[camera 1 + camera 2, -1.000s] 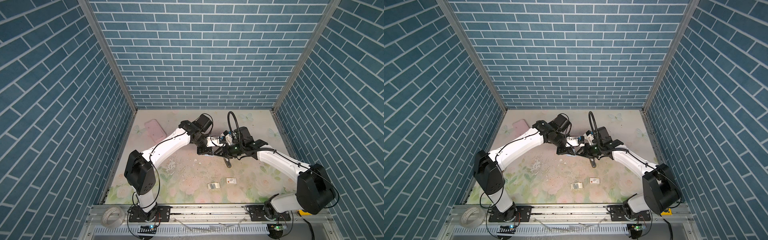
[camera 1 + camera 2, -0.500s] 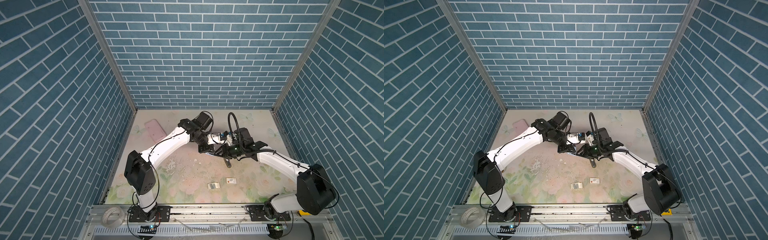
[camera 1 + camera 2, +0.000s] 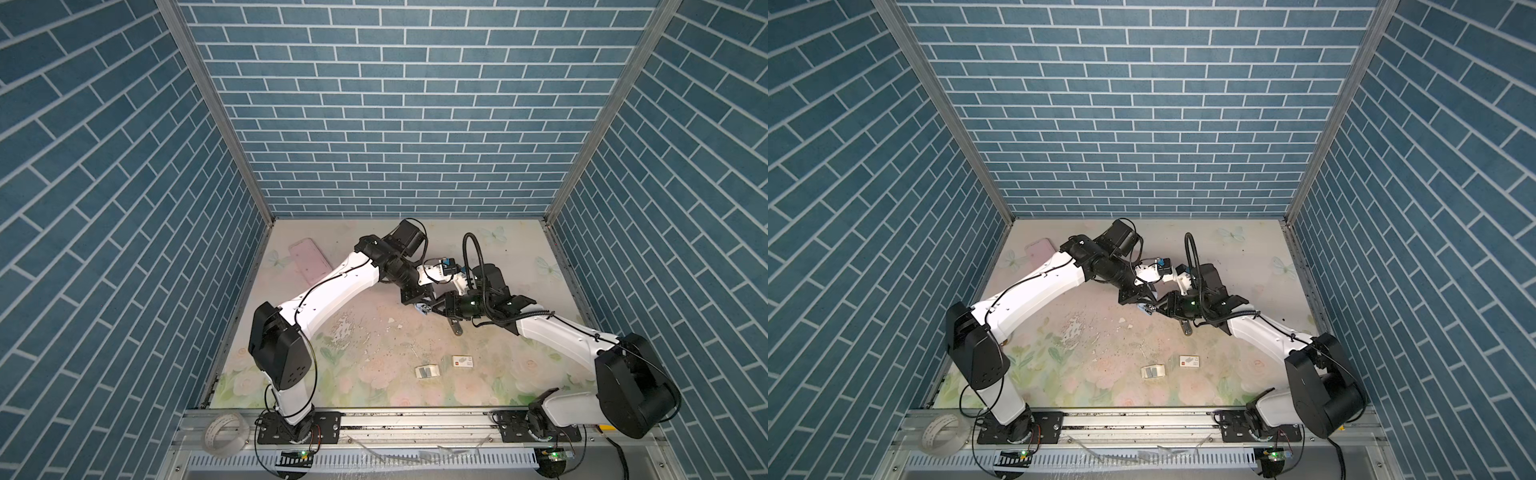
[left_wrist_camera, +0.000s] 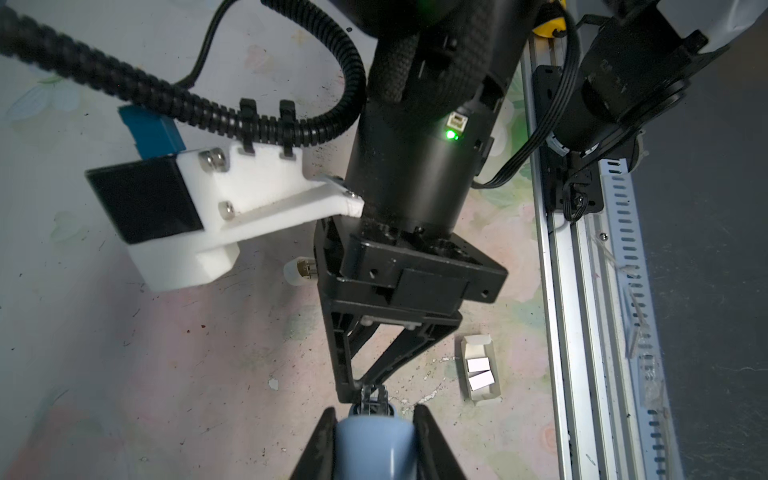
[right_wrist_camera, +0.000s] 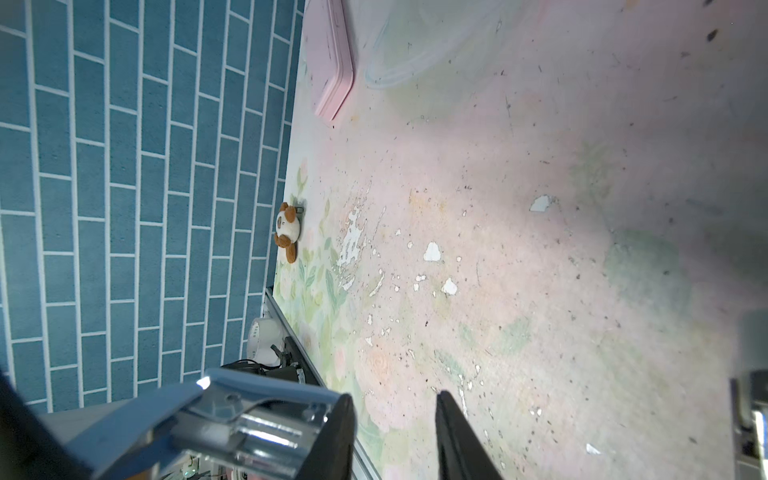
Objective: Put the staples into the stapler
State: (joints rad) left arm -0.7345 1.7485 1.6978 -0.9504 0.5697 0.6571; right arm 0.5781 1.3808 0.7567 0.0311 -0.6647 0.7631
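Dark-grey metallic staple strips (image 3: 426, 371), two of them side by side, lie in a small white cardboard tray (image 4: 476, 341) with an open top. In the left wrist view they catch the light and look pale. In both top views the tray sits toward 6 o'clock on the worn floral table (image 3: 374, 332), near the grey metal front rail (image 3: 415, 419) but apart from it. A flat white cardboard sleeve with a red mark (image 3: 462, 361) lies near the tray at its 2 o'clock, not touching.

At 12 o'clock from the tray and well apart from it, the blue-grey plastic stapler with chrome inner parts (image 4: 374, 444) is held above mid-table. The left gripper (image 4: 374, 412) is clamped on its rounded body. The right gripper (image 4: 365, 388) meets the stapler's front end with its jaws partly apart. Whether it grips anything cannot be told.

Bare table spreads from the tray toward 9 o'clock. The white right forearm (image 3: 552, 332) crosses above the table at the tray's 2 o'clock. A flat pink rounded case (image 3: 311, 262) lies toward 10 o'clock, close to the blue brick-pattern side wall (image 3: 124, 249).
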